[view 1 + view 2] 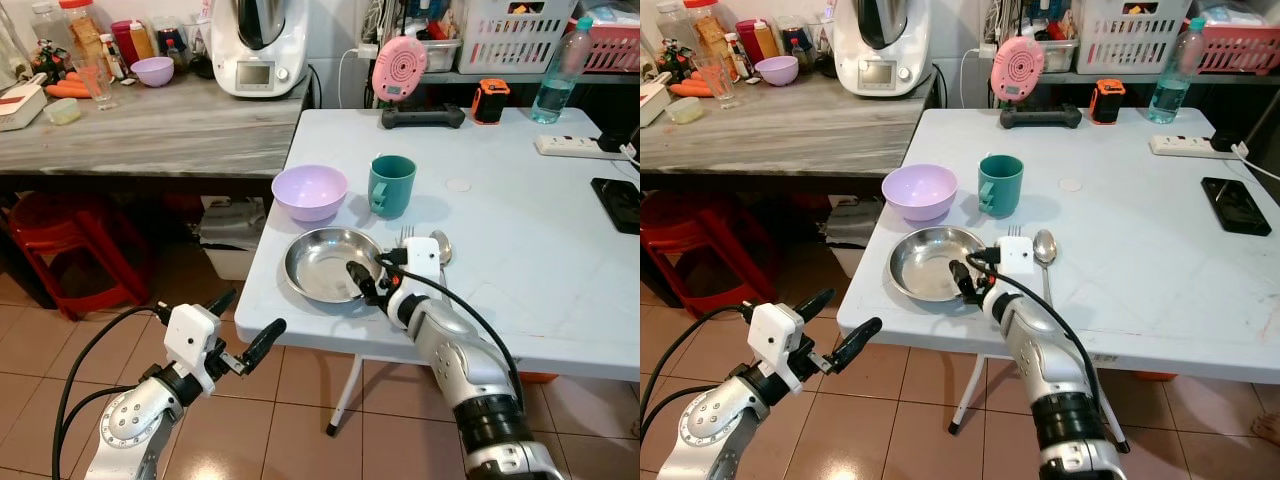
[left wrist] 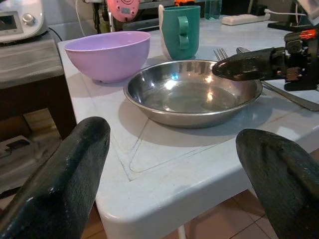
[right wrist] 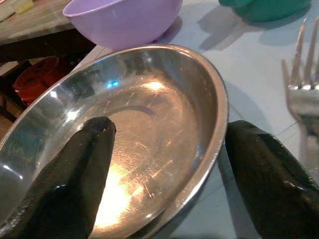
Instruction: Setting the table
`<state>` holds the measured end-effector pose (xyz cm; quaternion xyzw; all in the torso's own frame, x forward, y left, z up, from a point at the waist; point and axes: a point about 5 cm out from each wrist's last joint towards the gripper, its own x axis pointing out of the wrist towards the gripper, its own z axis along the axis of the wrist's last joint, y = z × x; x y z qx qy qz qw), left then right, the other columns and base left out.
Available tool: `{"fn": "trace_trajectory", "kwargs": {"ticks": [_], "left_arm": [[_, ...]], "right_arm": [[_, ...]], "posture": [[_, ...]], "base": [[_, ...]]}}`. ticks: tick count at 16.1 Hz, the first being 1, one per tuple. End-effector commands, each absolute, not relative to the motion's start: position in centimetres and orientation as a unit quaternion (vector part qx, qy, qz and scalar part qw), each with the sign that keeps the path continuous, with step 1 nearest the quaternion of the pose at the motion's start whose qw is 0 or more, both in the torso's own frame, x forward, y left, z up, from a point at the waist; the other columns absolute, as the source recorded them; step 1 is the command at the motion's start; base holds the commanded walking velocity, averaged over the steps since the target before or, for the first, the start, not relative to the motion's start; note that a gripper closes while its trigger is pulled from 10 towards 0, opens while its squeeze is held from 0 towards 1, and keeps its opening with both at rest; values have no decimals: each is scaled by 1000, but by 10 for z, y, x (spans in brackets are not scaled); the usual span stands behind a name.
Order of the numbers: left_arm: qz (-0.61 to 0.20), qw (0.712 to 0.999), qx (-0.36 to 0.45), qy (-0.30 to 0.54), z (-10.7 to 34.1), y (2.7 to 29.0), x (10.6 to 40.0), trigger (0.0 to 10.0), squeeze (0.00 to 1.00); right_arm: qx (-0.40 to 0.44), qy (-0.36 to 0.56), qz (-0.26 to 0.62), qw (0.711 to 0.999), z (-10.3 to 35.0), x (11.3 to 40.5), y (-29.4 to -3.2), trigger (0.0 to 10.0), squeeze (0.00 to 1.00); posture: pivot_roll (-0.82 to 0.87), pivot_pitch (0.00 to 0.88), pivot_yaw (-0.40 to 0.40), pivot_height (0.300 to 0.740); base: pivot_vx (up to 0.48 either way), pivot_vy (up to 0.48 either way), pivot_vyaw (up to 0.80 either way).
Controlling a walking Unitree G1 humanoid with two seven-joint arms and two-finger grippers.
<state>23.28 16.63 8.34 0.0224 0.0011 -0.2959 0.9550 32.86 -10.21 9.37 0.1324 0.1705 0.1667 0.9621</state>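
Nowhere legible writing near steel plate (image 1: 322,262)

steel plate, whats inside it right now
No food: the steel plate shows bare metal with light glare. The right gripper straddles its near right rim, open, one finger over the inside, the other outside. That finger hides a small patch of the metal.

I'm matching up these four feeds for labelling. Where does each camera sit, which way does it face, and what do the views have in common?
Left eye view: on the head, looking forward and down at the white table; both silver arms show.
Right eye view: the head's other eye, same scene.
Left wrist view: beyond the table's edge, looking along the open left gripper at the steel plate.
Right wrist view: looking along the open right gripper, whose fingers straddle the plate's rim.
All four views share the plate, purple bowl, teal mug and fork.
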Motion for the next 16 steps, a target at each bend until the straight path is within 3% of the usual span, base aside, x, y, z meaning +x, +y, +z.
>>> {"fn": "trace_trajectory", "kwargs": {"ticks": [1,16], "left_arm": [[-304,952,34,-2,86,167,233,10000,0],[-351,936,21,-12,95,157,230,10000,0]], "right_arm": [[140,173,169,960,94,331,-100,0,0],[180,202,126,955,82,334,-106,0,0]], "posture": [[44,10,69,740],[44,0,69,740]], "base": [[0,0,0],[0,0,0]]}}
